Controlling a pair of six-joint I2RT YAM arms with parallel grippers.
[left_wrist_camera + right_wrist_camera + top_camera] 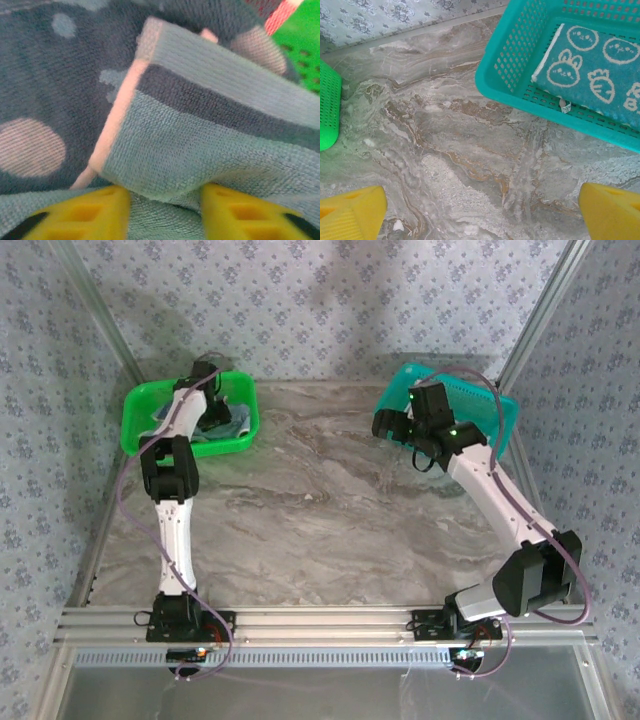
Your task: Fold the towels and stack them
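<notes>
Two hands | left hand [165, 196] narrow, pinching towel [200, 150] fold; right hand [482, 201] wide above table [445, 145]

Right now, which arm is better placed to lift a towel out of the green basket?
Left. The left gripper is down in the green basket with a fold of towel between its fingers. The right gripper hangs open over bare table, beside the teal basket.
</notes>
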